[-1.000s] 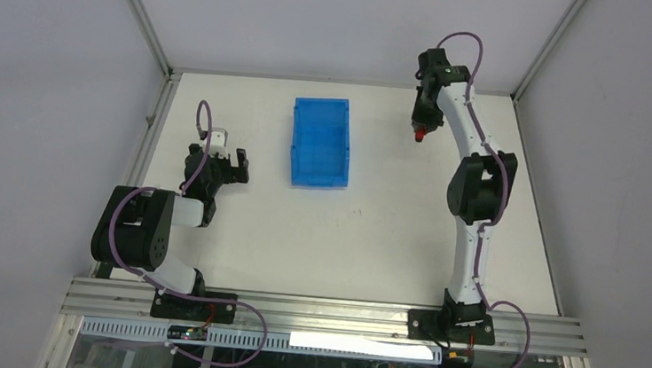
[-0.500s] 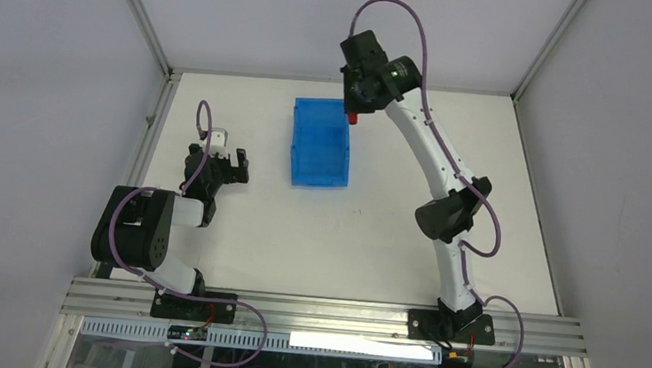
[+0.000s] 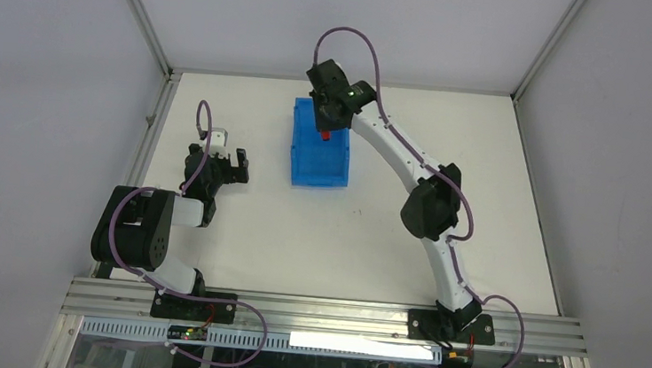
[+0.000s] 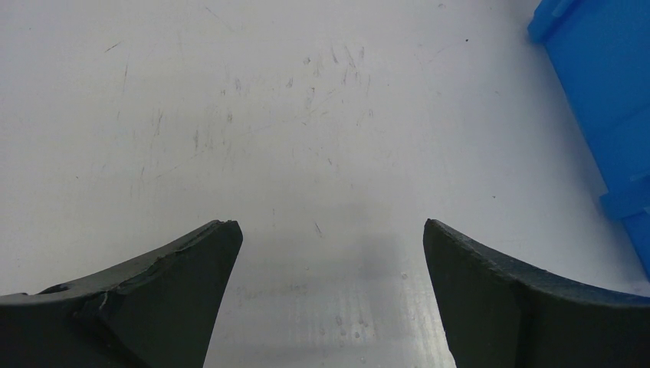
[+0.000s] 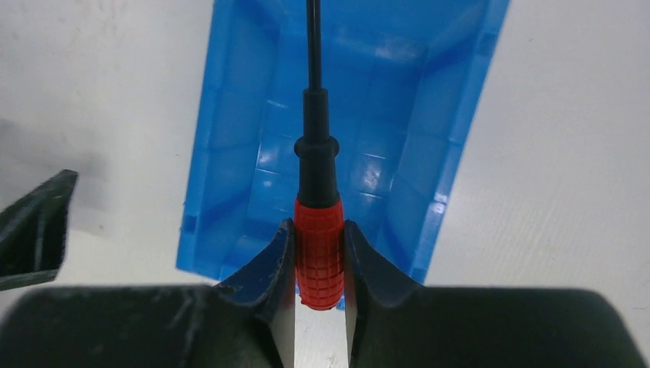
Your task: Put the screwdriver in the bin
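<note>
Screwdriver (image 5: 320, 257) hangs above the bin (image 5: 222, 138), shaft pointing in, red handle pinched between the nearly closed fingers of the right gripper (image 5: 318, 234); carried here from the table's (image 3: 404, 271) far right side. Release likely next. Left gripper (image 4: 329, 245) spread wide, empty

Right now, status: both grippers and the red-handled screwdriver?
Right gripper shut on slim red-handled, black-shafted screwdriver, over translucent blue plastic bin, not yet released. Left gripper open, empty, above white table. No obstruction seen.
</note>
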Tool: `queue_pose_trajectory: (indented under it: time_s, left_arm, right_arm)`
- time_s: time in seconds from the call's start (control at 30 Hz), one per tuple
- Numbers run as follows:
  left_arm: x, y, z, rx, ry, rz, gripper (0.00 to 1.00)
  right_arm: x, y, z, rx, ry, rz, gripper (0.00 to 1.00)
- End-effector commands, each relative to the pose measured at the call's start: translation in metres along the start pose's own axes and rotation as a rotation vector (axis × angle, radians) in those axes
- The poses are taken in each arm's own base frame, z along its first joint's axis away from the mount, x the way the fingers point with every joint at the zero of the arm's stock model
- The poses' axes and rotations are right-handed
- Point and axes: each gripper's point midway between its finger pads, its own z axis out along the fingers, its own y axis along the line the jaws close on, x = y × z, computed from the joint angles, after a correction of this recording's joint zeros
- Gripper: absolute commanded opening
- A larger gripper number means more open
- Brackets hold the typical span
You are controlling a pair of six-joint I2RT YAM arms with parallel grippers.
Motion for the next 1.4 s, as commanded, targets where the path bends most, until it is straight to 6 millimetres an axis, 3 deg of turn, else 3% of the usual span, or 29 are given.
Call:
queue_pose_trajectory:
  time_s: [0.0,0.17,0.33,0.43,0.57,0.7,0.87,0.93,1.03,1.17,1.27,1.37]
  left_arm:
    - [-0.017,-0.007,-0.001,0.023,-0.053,-0.014,0.99]
    - [-0.016,-0.007,-0.001,0.023,-0.053,-0.015,0.99]
    - [-0.016,-0.007,-0.001,0.023,-0.052,-0.015,0.99]
    - [-0.016,-0.007,-0.001,0.023,-0.052,-0.015,0.99]
    - [-0.016,-0.007,-0.001,0.022,-0.052,-0.015,0.99]
    - [-0.016,-0.007,-0.001,0.023,-0.052,-0.015,0.99]
    - [-0.017,-0.008,-0.001,0.023,-0.053,-0.014,0.99]
    - [-0.017,-0.007,-0.001,0.023,-0.053,-0.015,0.99]
    - [-0.016,-0.007,-0.001,0.024,-0.053,-0.015,0.99]
    - [-0.016,-0.007,-0.001,0.022,-0.052,-0.015,0.99]
    - [-0.016,-0.007,-0.001,0.023,-0.052,-0.014,0.99]
    - [-0.016,-0.007,-0.001,0.023,-0.053,-0.015,0.99]
  right_arm:
    - [0.017,0.019,0.041,-0.044,0.020,-0.055,0.00]
    - [0.051,0.018,0.076,-0.029,0.097,-0.069,0.00]
    - [0.076,0.013,0.097,0.001,0.146,-0.077,0.00]
    - [0.086,0.010,0.107,0.018,0.164,-0.079,0.08]
    - [0.096,0.012,0.116,0.016,0.188,-0.076,0.27]
    - [0.089,0.014,0.113,0.011,0.181,-0.070,0.38]
    - [0.049,0.020,0.081,-0.017,0.103,-0.063,0.46]
    - [0.021,0.021,0.056,-0.030,0.038,-0.054,0.48]
    - [-0.004,0.015,0.021,-0.027,-0.033,-0.048,0.60]
    - [-0.020,-0.018,-0.018,0.078,-0.081,-0.052,0.84]
    - [-0.019,-0.057,-0.039,0.153,-0.076,-0.022,0.93]
    - [-0.017,-0.111,-0.065,0.231,-0.082,0.039,0.96]
